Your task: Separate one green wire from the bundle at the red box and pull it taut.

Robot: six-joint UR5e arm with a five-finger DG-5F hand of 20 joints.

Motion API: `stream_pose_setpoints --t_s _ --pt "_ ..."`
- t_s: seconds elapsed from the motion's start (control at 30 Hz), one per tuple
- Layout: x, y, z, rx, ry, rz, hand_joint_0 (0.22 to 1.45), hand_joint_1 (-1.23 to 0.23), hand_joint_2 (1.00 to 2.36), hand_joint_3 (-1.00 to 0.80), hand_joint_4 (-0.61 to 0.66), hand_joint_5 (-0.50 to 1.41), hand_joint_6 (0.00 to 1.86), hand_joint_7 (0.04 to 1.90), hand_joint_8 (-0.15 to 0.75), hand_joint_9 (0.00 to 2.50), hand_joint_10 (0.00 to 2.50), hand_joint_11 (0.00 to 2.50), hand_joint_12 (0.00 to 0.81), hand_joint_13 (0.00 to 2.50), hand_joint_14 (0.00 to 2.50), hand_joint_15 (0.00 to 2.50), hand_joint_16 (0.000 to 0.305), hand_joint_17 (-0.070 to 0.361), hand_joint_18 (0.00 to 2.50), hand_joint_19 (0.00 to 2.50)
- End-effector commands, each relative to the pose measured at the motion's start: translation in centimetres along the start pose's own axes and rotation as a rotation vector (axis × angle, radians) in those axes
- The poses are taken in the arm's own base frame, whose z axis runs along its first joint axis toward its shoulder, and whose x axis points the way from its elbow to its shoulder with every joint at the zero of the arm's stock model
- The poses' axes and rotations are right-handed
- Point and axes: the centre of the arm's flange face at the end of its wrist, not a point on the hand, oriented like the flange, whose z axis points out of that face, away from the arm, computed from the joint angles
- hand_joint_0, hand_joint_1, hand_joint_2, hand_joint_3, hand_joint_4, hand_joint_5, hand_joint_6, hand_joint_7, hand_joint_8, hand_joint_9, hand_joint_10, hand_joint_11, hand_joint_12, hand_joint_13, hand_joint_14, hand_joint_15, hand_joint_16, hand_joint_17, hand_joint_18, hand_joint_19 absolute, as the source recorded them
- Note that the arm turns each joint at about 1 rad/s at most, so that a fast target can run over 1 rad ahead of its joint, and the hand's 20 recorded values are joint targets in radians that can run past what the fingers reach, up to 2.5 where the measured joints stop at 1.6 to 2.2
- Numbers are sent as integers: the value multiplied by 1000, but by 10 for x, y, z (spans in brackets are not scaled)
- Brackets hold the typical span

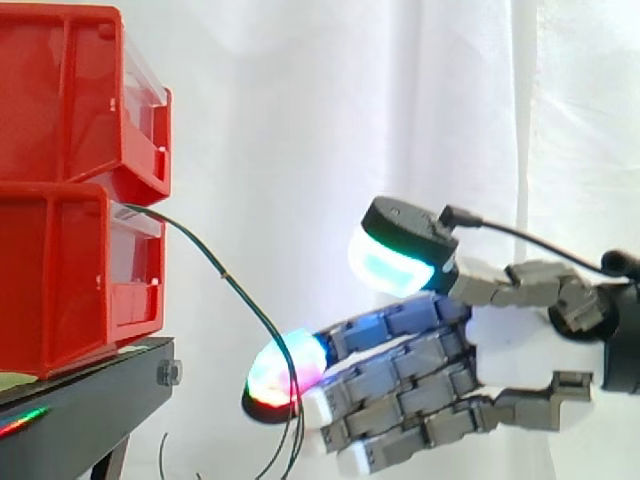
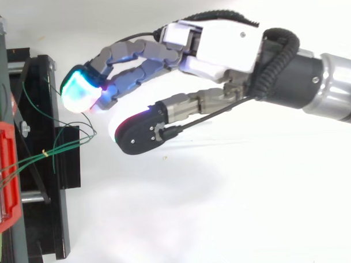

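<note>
Robot hand point(image 1: 520, 340), centre right, is spread, thumb raised off straight fingers, apparently to admit one strand of the green wires point(image 1: 222, 275) drooping from the red box point(image 1: 70, 270) at left; nothing gripped.

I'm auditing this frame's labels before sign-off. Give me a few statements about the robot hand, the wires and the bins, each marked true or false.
1. The robot hand is open, with its thumb spread well above its fingers. True.
2. The green wires are pulled taut. False: they droop in a slack curve from the lower red bin.
3. Two red bins sit stacked on the black stand. True.
4. The thumb and fingers pinch one wire. False: nothing is pinched; in the side view the wires merely hang across one fingertip.
</note>
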Motion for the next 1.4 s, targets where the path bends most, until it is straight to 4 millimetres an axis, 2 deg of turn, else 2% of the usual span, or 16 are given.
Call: stream_pose_setpoints --t_s 0.0,0.2,0.43,0.7,0.93,1.03,1.37 --pt "11 -16 11 -18 19 37 541 -584 1003 -456 311 -170 502 740 297 730 7 279 352 593 5 160 51 114 560 234" --pt "15 -3 17 -25 24 35 542 -584 1003 -452 326 -159 502 771 296 731 9 277 351 598 7 161 51 114 569 243" --pt "27 -2 15 -33 40 41 545 -586 1003 -453 338 -147 503 815 299 742 9 281 349 607 6 168 51 115 583 252" --pt "29 -1 14 -26 43 42 549 -586 1003 -452 354 -127 503 897 299 763 7 292 348 623 6 177 51 116 604 257" --pt "39 2 15 -50 53 48 555 -586 1004 -451 355 -123 503 910 299 775 9 289 347 637 8 177 51 115 617 265" --pt "46 -12 19 -76 64 80 557 -585 1004 -452 359 -122 503 913 300 779 8 291 347 647 6 183 51 115 624 271" --pt "51 -13 17 -61 83 105 567 -584 1005 -431 343 -107 503 1004 299 802 8 302 343 663 7 193 51 115 648 279"
